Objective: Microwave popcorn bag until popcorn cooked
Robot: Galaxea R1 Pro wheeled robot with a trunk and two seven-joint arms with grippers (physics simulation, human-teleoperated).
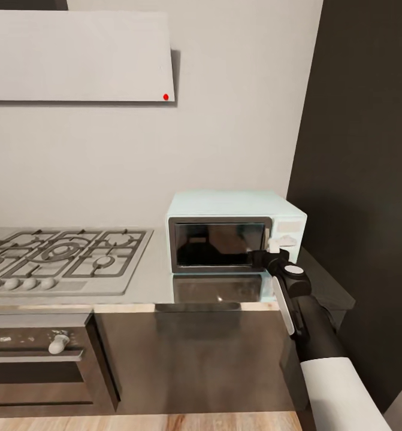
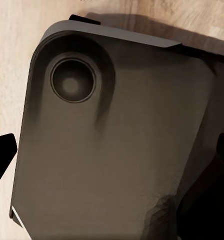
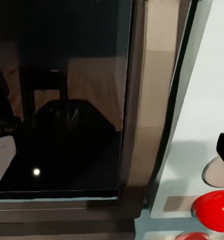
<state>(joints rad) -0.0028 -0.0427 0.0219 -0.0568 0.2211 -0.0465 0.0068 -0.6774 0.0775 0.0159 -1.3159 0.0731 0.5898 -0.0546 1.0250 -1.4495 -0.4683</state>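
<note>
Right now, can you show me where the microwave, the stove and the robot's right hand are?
microwave [image 1: 224,206]: head view, on its pale mint top.
gas hob [image 1: 69,251]: head view, on the grey grates.
right gripper [image 1: 266,256]: head view, at its dark tip by the door's right edge.

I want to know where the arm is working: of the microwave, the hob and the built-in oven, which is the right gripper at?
The microwave: the right gripper sits at its dark door's right edge, beside the knob panel. The hob and built-in oven lie away to the left.
</note>
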